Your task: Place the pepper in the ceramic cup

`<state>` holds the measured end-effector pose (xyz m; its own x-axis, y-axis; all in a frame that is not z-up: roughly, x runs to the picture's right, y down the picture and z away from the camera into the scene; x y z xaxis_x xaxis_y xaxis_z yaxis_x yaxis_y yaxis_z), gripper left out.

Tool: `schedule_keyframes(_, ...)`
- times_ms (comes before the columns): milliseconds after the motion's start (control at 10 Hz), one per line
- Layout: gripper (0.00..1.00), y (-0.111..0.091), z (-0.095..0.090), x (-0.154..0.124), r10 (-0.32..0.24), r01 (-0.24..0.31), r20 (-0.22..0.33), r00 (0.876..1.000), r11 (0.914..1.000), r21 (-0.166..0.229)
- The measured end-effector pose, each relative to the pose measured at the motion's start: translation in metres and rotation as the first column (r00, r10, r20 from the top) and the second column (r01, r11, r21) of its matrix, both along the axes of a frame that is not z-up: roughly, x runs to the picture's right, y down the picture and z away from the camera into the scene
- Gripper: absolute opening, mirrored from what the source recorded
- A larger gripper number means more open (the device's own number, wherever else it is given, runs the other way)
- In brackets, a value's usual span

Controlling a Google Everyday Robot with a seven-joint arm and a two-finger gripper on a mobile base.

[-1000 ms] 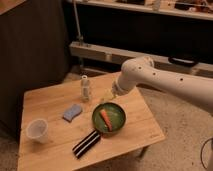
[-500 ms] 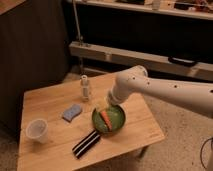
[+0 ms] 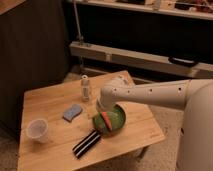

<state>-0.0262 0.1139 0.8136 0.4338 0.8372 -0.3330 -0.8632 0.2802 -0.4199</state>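
The arm has swung lower and further left since a moment ago, and now the pincer [image 3: 100,115] is hovering well above the green pan [image 3: 119,120], its jaws spread wide with nothing in them. We're on a pale wooden bench [image 3: 50,102] in a dim room, a dark wall panel to the left, a long pale rail behind, speckled floor below. In the pan lies the pepper [image 3: 106,120], orange-red, under the pincer. Over at 9 o'clock on the bench stands the cup [image 3: 37,130], upright and well apart from the pan. A blue sponge [image 3: 72,111] lies near the middle, a small white shaker [image 3: 85,87] at 12 o'clock, a black striped piece [image 3: 86,143] at 6.
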Motion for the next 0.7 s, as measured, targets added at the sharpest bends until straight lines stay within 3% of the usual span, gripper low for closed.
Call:
schedule_keyframes(300, 0.8, -0.011, 0.022, 0.022, 0.044, -0.044, -0.077, 0.996, 0.999, 0.003)
schedule_keyframes(700, 0.8, -0.003, 0.026, 0.031, 0.065, -0.067, -0.099, 0.993, 0.9977, -0.01)
